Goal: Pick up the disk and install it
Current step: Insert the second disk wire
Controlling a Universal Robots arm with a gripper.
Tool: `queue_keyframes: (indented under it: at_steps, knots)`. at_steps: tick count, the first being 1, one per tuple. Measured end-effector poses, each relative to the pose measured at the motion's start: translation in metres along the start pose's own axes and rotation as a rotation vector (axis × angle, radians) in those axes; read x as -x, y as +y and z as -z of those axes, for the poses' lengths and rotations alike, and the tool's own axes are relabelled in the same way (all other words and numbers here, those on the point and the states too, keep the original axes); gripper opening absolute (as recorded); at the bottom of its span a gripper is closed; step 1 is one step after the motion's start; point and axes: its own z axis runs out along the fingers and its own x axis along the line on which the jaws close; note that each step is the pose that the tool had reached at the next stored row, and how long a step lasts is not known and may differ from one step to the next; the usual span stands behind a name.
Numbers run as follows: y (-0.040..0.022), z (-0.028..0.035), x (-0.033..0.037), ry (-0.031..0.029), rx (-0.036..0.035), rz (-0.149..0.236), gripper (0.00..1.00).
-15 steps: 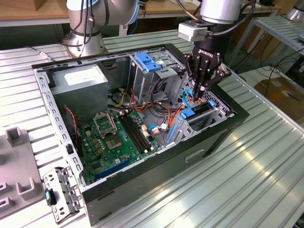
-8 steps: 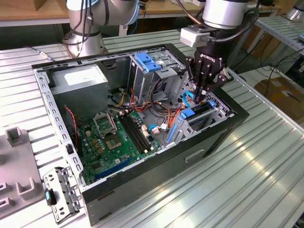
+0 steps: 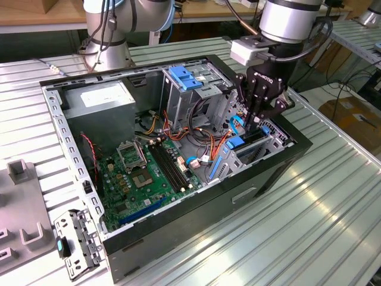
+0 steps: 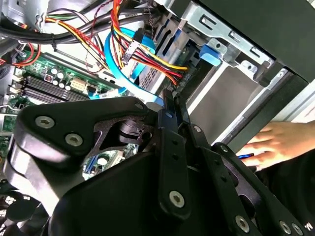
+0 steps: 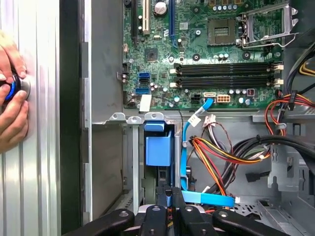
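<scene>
Jaws of the gripper (image 5: 171, 192) stood together, empty; the disk (image 5: 158, 148) sat in its bay just ahead of them. The cable (image 5: 206, 199) beside them could snag and jam the disk

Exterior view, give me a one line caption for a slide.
Robot gripper reaches into the drive bay of an open computer case on a ribbed metal table.

Matt black metal on the gripper (image 3: 260, 113), with bright screw heads. Glossy green circuit board on the motherboard (image 3: 146, 176). Dull grey sheet metal on the computer case (image 3: 56, 119) and drive cage (image 3: 205, 83). Smooth blue plastic on the bracket (image 5: 158, 147). Ribbed, shiny aluminium on the table (image 3: 309, 226).
</scene>
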Motion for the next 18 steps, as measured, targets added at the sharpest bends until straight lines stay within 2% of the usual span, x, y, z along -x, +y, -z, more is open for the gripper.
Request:
queue_keyframes:
  at_steps: [3, 14, 17, 18]
  knots:
    - [0.0, -0.0007, -0.0026, -0.0065, -0.0001, 0.0, 0.16]
    - [-0.0001, -0.001, -0.0026, -0.0072, -0.0004, 0.0, 0.16]
    - [-0.0014, -0.0028, -0.0025, -0.0115, -0.0012, 0.0, 0.16]
    - [-0.0014, -0.0033, -0.0027, -0.0161, -0.0042, -0.001, 0.16]
